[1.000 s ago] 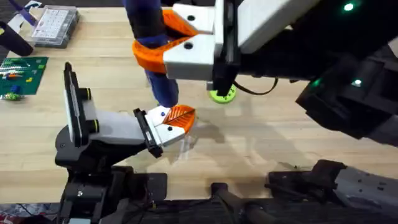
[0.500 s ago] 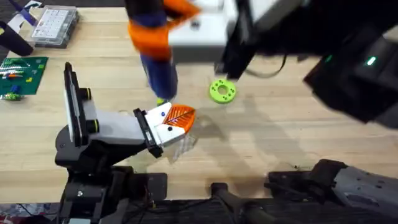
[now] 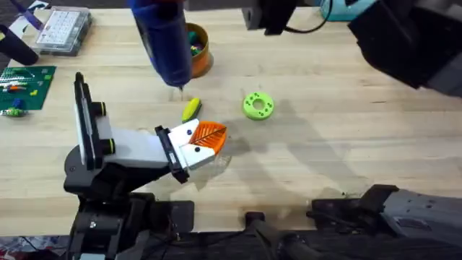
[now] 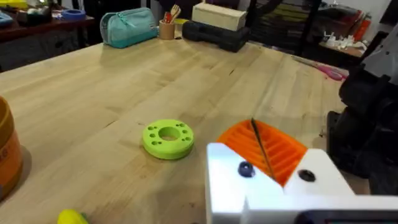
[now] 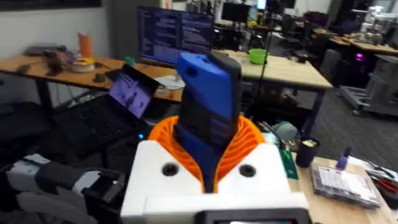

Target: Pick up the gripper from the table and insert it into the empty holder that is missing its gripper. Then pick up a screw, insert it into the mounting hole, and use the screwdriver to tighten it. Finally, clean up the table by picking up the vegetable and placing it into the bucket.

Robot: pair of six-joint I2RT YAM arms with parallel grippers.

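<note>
The right gripper [image 5: 211, 163] is clamped around the screwdriver [image 3: 162, 36], its orange ribbed pads [image 5: 249, 144] pressed to either side of the thick blue body. From above, the tool hangs high over the far side of the table [image 3: 346, 144], its thin metal tip pointing down just short of the vegetable [image 3: 190, 109].

That yellow-green vegetable lies on the wood between the bucket [image 3: 199, 49] and the holder [image 3: 123, 152], close to the orange gripper [image 3: 208, 135], which sits seated at the holder's black end plate with its white block and blue dot facing up. The bucket stands behind the screwdriver, partly hidden by it, with small coloured bits inside.

A lime-green ring [image 3: 258, 105] rests to the right of the vegetable, apart from it and from the holder. At the far left edge there is a clear parts box [image 3: 63, 29] and a green circuit board [image 3: 24, 87], both well away from the work.

The left gripper [image 4: 267, 168] looks low across the table toward the ring; I cannot tell how wide its fingers stand. The bucket's orange wall shows at that view's edge, and a bit of the vegetable at the bottom.
</note>
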